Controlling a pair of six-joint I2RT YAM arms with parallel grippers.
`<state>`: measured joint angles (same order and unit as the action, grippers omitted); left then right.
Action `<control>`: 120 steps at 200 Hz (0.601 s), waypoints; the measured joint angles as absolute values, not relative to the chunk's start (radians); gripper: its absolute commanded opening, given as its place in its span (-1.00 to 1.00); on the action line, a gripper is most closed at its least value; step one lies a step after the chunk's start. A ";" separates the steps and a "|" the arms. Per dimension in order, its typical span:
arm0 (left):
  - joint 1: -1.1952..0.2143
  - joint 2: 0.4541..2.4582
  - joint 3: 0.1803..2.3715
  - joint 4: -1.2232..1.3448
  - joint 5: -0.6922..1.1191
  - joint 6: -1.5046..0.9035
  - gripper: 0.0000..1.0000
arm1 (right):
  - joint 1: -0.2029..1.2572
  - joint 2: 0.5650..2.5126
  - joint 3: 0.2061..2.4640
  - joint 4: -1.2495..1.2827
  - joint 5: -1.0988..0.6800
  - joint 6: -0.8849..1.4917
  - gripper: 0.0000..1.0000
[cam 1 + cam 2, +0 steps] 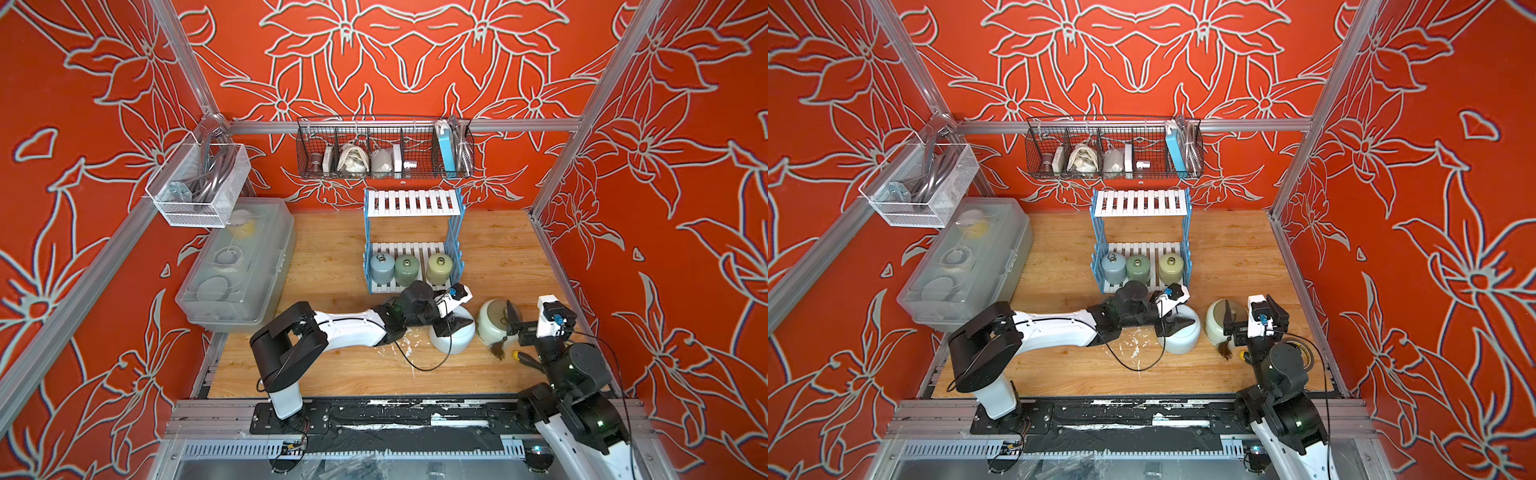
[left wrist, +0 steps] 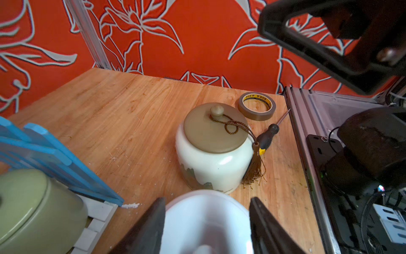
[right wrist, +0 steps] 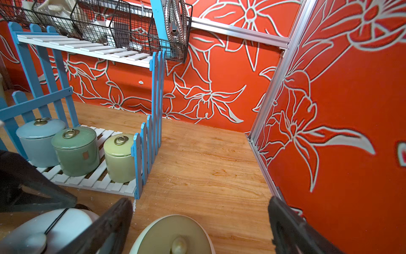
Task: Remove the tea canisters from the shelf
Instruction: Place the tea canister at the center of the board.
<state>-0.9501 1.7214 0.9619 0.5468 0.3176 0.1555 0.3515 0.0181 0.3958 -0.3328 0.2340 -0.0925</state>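
The shelf stands at the back of the wooden table. Three small tea canisters sit on its lower board: grey-blue, green and olive. A large pale-blue-white canister rests on the table in front. My left gripper hangs over it, open, a finger on each side of the lid. Beside it stands the cream tasselled canister. My right gripper hovers open above it.
A tape roll and a screwdriver lie on the table right of the cream canister. A lidded plastic box fills the left side. A black wire basket and a white mesh basket hang on the walls.
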 measured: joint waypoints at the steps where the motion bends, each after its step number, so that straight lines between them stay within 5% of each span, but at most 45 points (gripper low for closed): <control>1: -0.950 1.720 0.961 0.547 0.318 0.155 0.31 | 0.352 0.018 0.396 -0.333 0.234 -0.092 0.99; 120: -0.912 1.314 0.711 0.452 0.339 0.188 0.98 | 0.336 0.054 0.395 -0.331 0.234 -0.095 0.99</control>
<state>-0.9115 1.3140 0.7109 0.4522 0.3386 0.1883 0.3359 0.0540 0.3950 -0.3309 0.2340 -0.0952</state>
